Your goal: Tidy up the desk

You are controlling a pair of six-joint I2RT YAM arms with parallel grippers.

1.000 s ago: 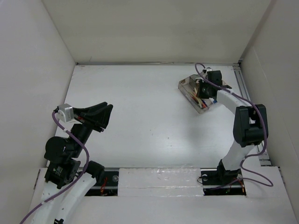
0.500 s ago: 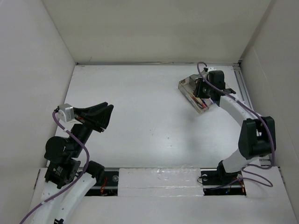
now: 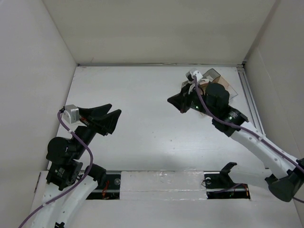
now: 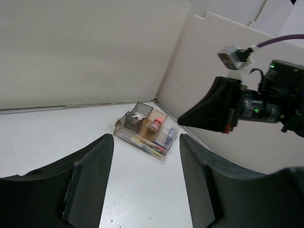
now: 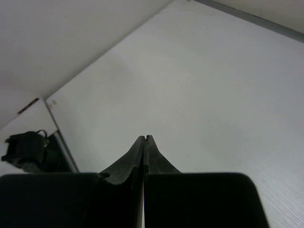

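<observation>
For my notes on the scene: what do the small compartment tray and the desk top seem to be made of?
The tray looks like clear, glossy plastic: its contents show through the walls. The desk looks like matte white board, perhaps laminate or painted wood: it reflects light only softly.

Bg — plain white wall panels [image 3: 156,28]

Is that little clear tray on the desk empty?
No, the clear tray holds a pink-topped item and other colourful bits.
</observation>
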